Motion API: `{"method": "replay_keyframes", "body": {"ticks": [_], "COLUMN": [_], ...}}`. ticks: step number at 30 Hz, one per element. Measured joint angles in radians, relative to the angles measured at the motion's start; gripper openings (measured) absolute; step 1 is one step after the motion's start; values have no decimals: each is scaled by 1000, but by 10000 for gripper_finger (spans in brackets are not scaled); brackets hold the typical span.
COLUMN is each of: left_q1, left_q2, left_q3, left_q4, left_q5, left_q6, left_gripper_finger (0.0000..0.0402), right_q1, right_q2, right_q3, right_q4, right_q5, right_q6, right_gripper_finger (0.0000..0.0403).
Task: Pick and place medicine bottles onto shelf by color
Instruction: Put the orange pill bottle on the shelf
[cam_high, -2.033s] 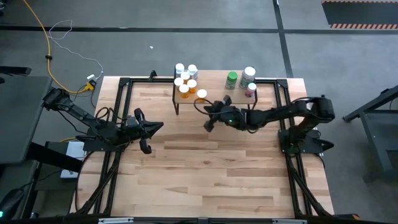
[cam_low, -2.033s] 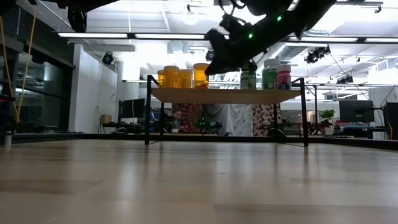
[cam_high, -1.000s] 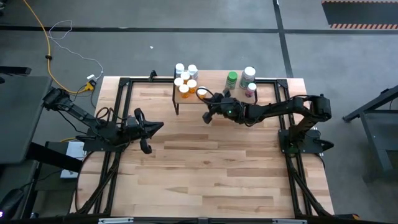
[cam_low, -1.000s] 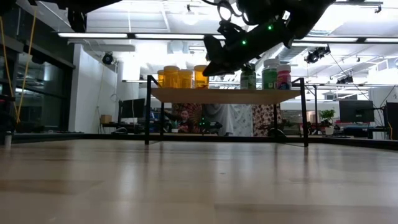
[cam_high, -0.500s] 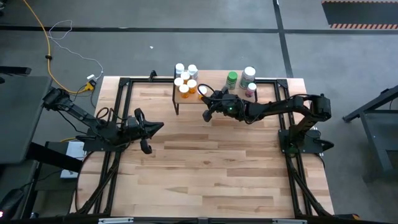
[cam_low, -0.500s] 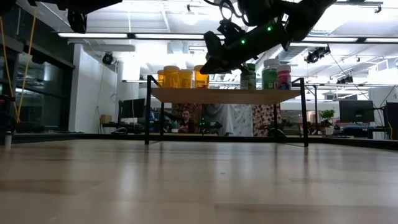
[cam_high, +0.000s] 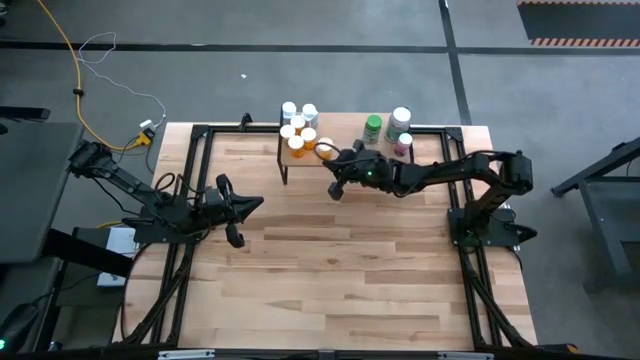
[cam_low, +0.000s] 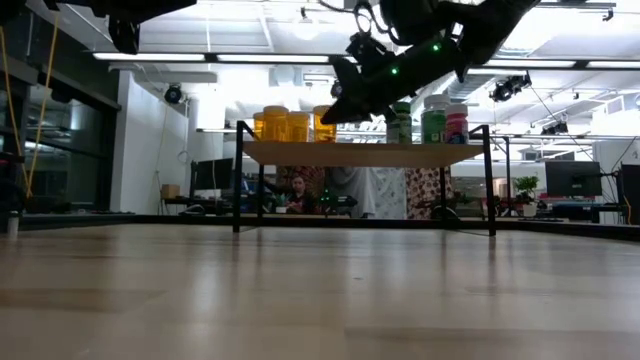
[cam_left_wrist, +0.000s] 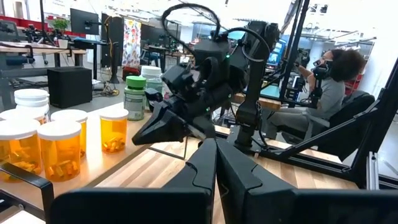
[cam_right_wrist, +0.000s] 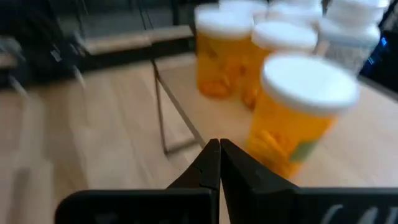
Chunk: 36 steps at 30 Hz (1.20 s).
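The shelf (cam_high: 345, 137) stands at the table's far edge, its board (cam_low: 365, 153) on thin black legs. Several white-capped orange bottles (cam_high: 298, 128) stand on its left part, and in the low view this orange group (cam_low: 290, 124) shows in a row. The green bottle (cam_high: 373, 126), a white one and a pinkish one stand on its right part. My right gripper (cam_high: 335, 190) hovers shut and empty at the shelf's near edge, just in front of the nearest orange bottle (cam_right_wrist: 298, 115). My left gripper (cam_high: 255, 205) waits shut at the table's left.
Black frame rails (cam_high: 195, 180) run along the table's left, right and far edges. The bare wooden tabletop (cam_high: 330, 270) spreads from the shelf toward the near edge. A seated person (cam_left_wrist: 333, 81) shows in the room beyond the table.
My right gripper has drawn a little toward the table's far edge, closer to the shelf's near edge, and is still moving. The nearest orange bottle has shifted slightly back on the shelf; the others have kept their places.
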Motion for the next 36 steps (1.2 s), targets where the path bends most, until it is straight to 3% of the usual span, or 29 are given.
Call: {"method": "replay_keyframes", "body": {"ticks": [6,13,20,36], "left_q1": [0,0,0,0], "left_q2": [0,0,0,0], "left_q3": [0,0,0,0], "left_q4": [0,0,0,0], "left_q5": [-13,-13,-15,-15], "left_q6": [8,8,0,0], "left_gripper_finger": [0,0,0,0], "right_q1": [11,30,17,-7], "right_q2": [8,8,8,8], "right_q3": [115,170,170,170], "right_q4": [-311,-359,-350,-194], "right_q5": [196,324,319,142], "right_q6": [-1,4,26,25], "right_gripper_finger": [0,0,0,0]}}
